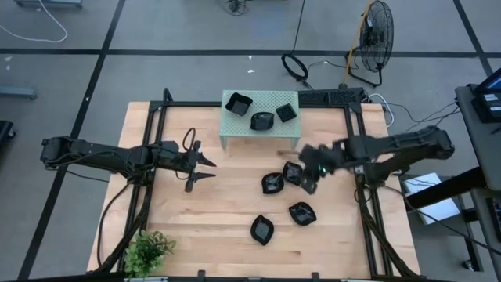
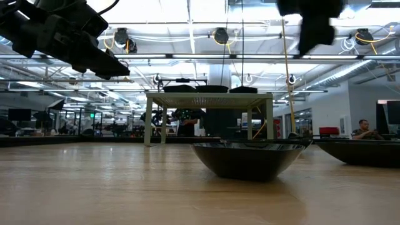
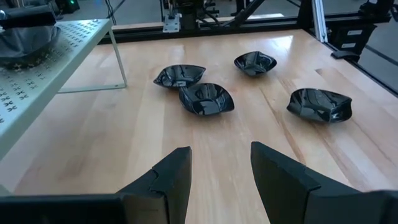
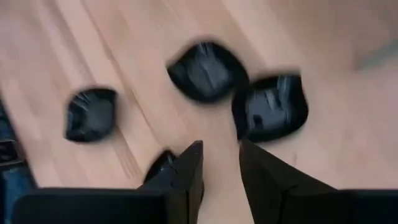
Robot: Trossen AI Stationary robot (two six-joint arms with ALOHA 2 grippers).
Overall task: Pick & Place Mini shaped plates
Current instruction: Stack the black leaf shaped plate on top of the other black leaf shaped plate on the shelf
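Judging by their gloss, the mini shaped plates [image 1: 272, 183] are taken as light, rigid, slippery; rims suit gripping. Right gripper [image 1: 311, 174] hovers parted, empty; left gripper [image 1: 205, 168] likewise.

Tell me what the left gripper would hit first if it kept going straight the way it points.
The left gripper, fingers open, points across bare table toward the plates. Straight on, it would probably first meet the nearest plate, which touches a second plate behind it. Depth is hard to judge, and the gripper may pass above it.
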